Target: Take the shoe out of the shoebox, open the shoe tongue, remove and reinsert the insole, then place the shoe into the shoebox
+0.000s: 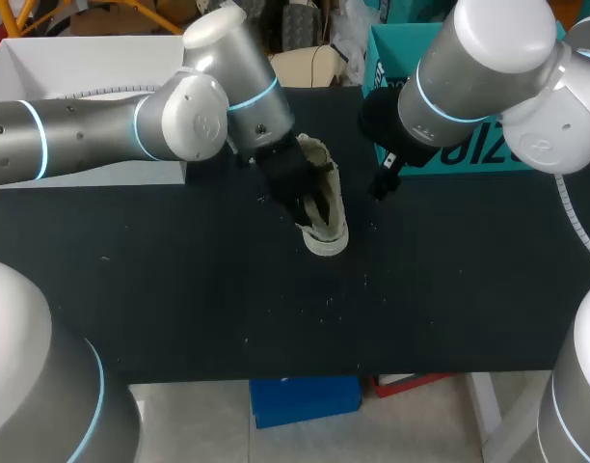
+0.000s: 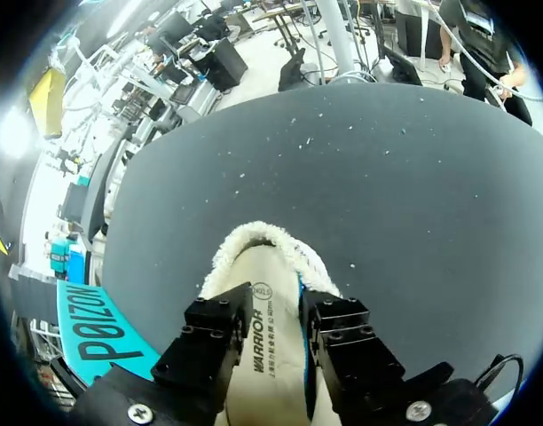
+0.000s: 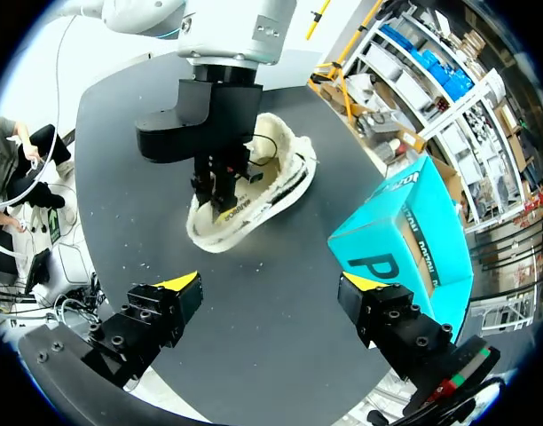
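The black table [image 1: 179,309] fills the head view, and the teal shoebox [image 1: 459,154] stands at its far right edge, partly behind the right arm [image 1: 478,68]. The left arm [image 1: 102,125] comes in across the far side to the middle. There the cream shoe [image 1: 326,236] sits on the table, outside the box and apart from it. The left gripper [image 1: 290,188] is sunk into the shoe's opening over the printed insole [image 2: 271,355]; whether it is clamped on anything I cannot tell. The right gripper [image 3: 271,284] hangs above bare table between shoe and box, jaws wide apart, holding nothing
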You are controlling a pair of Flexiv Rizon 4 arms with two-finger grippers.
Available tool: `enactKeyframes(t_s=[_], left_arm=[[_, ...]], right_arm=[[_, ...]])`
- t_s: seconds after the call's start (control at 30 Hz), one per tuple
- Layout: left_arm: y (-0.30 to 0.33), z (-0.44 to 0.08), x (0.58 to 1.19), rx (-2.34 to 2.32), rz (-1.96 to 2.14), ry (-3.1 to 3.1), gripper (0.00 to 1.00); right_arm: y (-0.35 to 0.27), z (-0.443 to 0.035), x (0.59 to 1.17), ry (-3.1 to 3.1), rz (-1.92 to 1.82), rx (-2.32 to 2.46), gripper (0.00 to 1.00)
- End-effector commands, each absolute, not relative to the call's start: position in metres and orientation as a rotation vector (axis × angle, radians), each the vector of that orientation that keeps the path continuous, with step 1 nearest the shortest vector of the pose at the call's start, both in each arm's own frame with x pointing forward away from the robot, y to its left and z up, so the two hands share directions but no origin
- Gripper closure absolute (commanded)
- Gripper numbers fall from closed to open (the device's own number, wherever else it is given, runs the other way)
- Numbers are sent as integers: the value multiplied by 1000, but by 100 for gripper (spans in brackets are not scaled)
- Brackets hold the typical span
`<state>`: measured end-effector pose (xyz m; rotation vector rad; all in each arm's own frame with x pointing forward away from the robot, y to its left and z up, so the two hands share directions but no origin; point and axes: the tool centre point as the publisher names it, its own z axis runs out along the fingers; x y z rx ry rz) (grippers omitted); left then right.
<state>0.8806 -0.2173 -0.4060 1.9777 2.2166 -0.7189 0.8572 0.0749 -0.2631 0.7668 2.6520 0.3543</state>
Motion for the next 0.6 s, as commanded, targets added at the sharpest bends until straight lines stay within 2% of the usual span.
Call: enactKeyframes(t_s=[0.03,0.13,0.27,0.37,0.4,0.47,0.53,0.6], left_arm=[[-209,-394,878,2011,-708,2213,58],[-206,-383,877,2033,-695,2203,67],[-207,-373,881,2049,-664,2190,63],[-208,-371,886,2034,-635,2178,68],[-209,-371,888,2025,-626,2173,71],[-210,-371,891,2007,-602,2166,88],[-210,-370,894,1977,-592,2158,100],[-208,-367,896,1975,-582,2156,100]], right_arm=[[76,-264,857,2652,354,767,0],[76,-264,857,2652,354,767,0],[76,-264,857,2652,354,767,0],[76,-264,857,2652,354,767,0],[76,-264,857,2652,354,767,0],[76,-264,857,2652,354,767,0],[76,-264,857,2652,354,767,0],[76,-264,857,2652,354,767,0]])
